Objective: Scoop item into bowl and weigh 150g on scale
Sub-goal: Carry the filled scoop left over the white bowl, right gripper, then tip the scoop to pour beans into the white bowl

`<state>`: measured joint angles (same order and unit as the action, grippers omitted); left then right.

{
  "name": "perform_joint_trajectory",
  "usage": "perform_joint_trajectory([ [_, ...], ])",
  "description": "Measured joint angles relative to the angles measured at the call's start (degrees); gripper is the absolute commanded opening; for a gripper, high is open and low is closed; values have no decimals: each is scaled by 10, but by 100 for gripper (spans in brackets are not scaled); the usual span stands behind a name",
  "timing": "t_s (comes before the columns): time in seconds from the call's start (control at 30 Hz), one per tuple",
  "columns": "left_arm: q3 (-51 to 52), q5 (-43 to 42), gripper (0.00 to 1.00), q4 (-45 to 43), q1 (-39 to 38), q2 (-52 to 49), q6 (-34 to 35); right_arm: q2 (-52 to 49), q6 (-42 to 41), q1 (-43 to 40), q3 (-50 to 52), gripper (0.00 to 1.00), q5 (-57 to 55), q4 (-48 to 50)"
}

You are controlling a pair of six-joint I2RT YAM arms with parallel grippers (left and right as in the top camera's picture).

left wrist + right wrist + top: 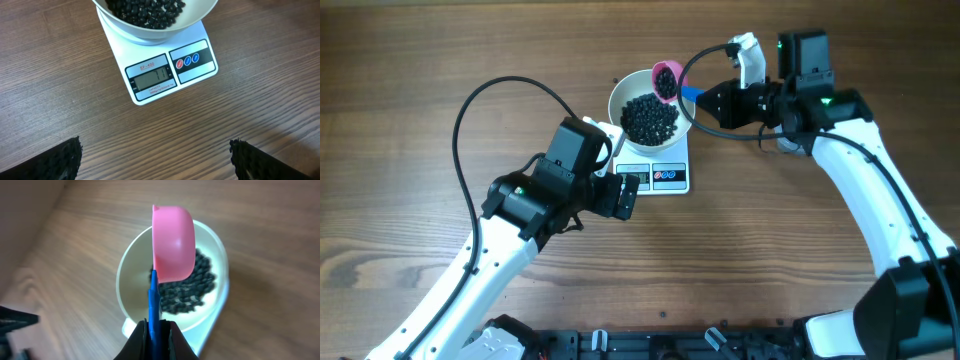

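The right gripper [708, 100] is clamping shut on the thin blue handle [154, 300] of a pink scoop [173, 242], holding its cup tilted over the upper right edge of the bowl [616, 105] at the top centre of the overhead view. The beans [648, 118] are lying as a dark heap inside that bowl, and the bowl is sitting on the scale [665, 177], whose display [152, 80] is showing digits too blurred to read. The left gripper [628, 195] is hanging wide open and empty just below and left of the scale, touching nothing. Judging by their look, the beans are small, hard, round and loose, so they are likely rolling and bouncing easily; they are not for pinching, only for carrying in the scoop and tipping out slowly. The scoop looks light and stiff, and the narrow handle is the sensible place to hold it, though it may be twisting between the jaws if tipped quickly. The bowl looks smooth and slippery, resting loose on a light scale, so nudging it risks shifting both across the table [420, 60].
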<state>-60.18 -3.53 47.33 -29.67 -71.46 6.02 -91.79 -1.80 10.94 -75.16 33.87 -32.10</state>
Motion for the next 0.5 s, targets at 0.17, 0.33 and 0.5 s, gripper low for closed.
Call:
perform_joint_trajectory([
  [0.17, 0, 0, 100, 0, 0, 0, 0, 18, 49, 12, 0, 4, -49, 0],
  [0.33, 0, 0, 100, 0, 0, 0, 0, 19, 85, 32, 0, 4, -76, 0],
  [0.5, 0, 0, 100, 0, 0, 0, 0, 19, 123, 43, 0, 4, -92, 1],
])
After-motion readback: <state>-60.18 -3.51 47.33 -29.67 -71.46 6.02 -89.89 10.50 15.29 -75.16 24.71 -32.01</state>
